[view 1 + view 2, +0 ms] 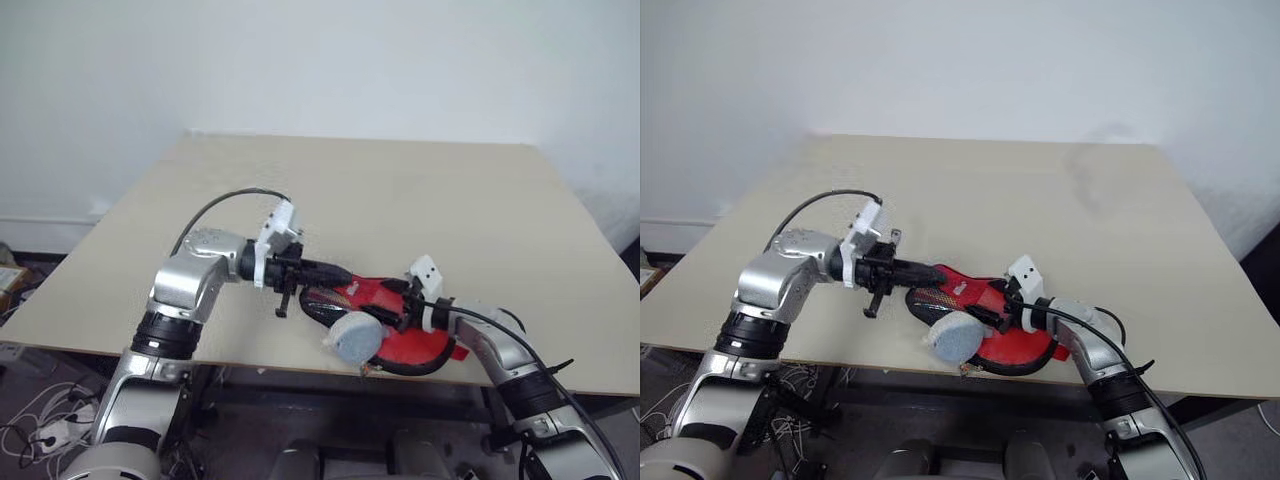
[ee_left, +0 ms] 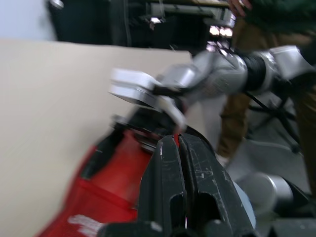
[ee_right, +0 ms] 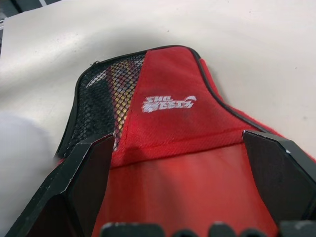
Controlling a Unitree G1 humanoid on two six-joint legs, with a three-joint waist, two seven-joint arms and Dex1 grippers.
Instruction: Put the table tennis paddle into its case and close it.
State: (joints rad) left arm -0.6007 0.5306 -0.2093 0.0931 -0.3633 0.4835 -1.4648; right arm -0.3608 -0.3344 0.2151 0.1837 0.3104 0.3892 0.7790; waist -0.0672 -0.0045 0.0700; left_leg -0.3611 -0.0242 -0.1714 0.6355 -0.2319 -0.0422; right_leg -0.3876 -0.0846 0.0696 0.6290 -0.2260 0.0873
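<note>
The case (image 3: 168,106) lies near the table's front edge. It is red fabric with a white logo, a black mesh panel (image 3: 106,98) and a black rim. Pale and dark stripes show through the mesh; I cannot tell whether they belong to the table tennis paddle. My right gripper (image 3: 182,187) is open, its fingers (image 3: 89,173) spread over a smooth red surface at the case's near end. My left gripper (image 1: 343,271) is shut, its tips above the left end of the case (image 1: 375,300). A red sliver shows between its fingers (image 2: 168,173); I cannot tell if anything is pinched.
A small pale grey round object (image 1: 355,337) rests against the case at the table's (image 1: 420,200) front edge. A person in brown trousers (image 2: 237,98) stands beyond the table in the left wrist view. Cables lie on the floor (image 1: 40,420) at the left.
</note>
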